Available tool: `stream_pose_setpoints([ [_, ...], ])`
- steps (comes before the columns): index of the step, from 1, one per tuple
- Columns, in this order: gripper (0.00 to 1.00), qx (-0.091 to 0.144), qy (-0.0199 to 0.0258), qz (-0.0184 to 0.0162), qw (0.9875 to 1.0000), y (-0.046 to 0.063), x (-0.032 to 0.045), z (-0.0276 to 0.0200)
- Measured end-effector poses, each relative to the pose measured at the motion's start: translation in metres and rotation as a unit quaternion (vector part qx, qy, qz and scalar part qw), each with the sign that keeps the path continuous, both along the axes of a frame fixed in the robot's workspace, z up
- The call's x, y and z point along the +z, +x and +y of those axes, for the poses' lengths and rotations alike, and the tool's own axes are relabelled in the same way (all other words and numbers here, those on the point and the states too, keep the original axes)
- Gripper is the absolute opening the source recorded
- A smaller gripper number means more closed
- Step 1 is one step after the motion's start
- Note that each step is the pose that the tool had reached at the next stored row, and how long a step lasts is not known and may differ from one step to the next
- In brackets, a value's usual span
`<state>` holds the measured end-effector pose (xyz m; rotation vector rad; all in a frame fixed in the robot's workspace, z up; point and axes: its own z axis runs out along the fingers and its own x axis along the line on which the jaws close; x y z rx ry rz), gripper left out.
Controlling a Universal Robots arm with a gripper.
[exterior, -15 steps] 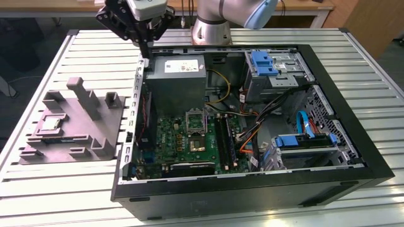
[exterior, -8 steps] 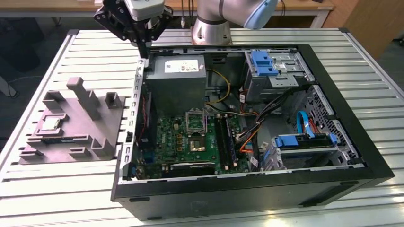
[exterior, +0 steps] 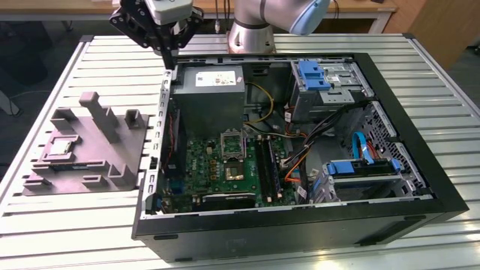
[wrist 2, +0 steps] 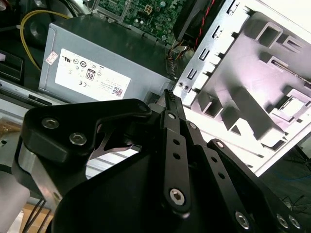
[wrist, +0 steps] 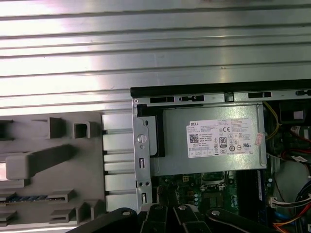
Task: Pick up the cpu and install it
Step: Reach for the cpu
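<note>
The cpu [exterior: 60, 148] is a small pale square chip lying in a recess of the grey tray [exterior: 112, 163], on the exterior view's left beside the open computer case. In the second wrist view the cpu [wrist 2: 291, 105] shows as a pale square in the tray [wrist 2: 252, 63]. My gripper [exterior: 166, 54] hangs above the case's far left corner, over the edge by the power supply [exterior: 211, 95], well away from the cpu. Its black fingers [wrist 2: 168, 99] meet at the tips and hold nothing. The motherboard's metal-framed socket [exterior: 232, 144] lies inside the case.
The black case [exterior: 300, 225] stands open on the slatted aluminium table [exterior: 450, 95]. Cables, blue drive brackets [exterior: 313, 75] and a drive cage [exterior: 360, 174] crowd its right half. The tray has upright posts [exterior: 101, 115]. The arm's base [exterior: 251, 34] stands behind the case.
</note>
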<state>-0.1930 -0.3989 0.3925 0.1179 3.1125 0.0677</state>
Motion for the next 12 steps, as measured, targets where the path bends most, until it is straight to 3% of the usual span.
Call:
stream_pose_setpoints([
  [12, 0.11, 0.000, 0.0000, 0.0000, 1.0000, -0.0041, -0.0001, 0.0000],
])
